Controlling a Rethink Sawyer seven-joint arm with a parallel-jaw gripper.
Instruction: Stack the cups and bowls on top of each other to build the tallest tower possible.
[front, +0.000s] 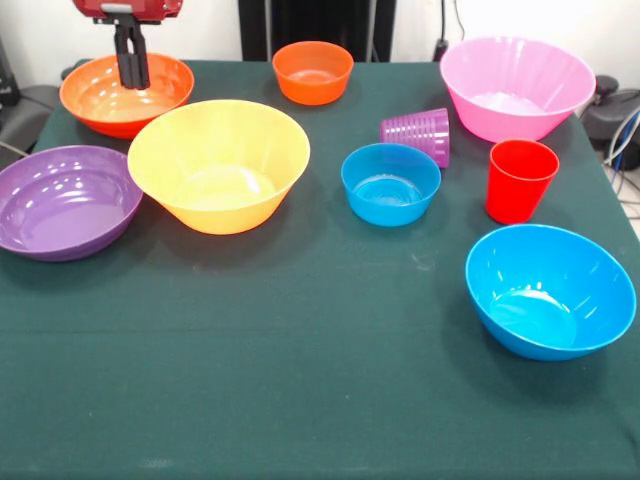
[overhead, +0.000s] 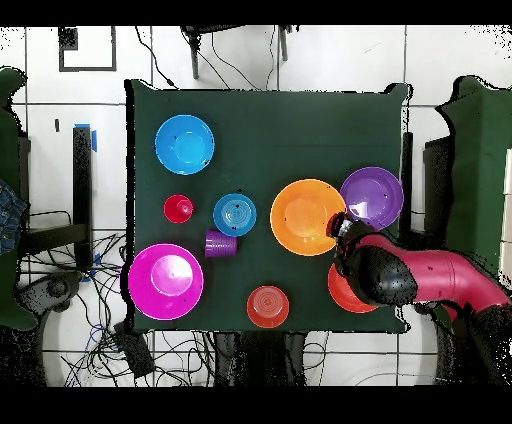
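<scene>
Table: dark green cloth (front: 300, 340), white tiled floor around it.
Bowls: spread apart, unstacked; large orange bowl (front: 219, 165) left of centre.
Gripper (front: 132, 62): over the edge of the large orange bowl, fingers seemingly narrow, empty.
Purple cup (front: 418, 133): lying on its side.

The table covered with dark green cloth (front: 300, 350) carries glossy plastic bowls standing apart: large orange (front: 219, 165), pink (front: 516, 88), blue (front: 549, 290), purple (front: 65, 201), plus a red tumbler (front: 519, 180).
</scene>
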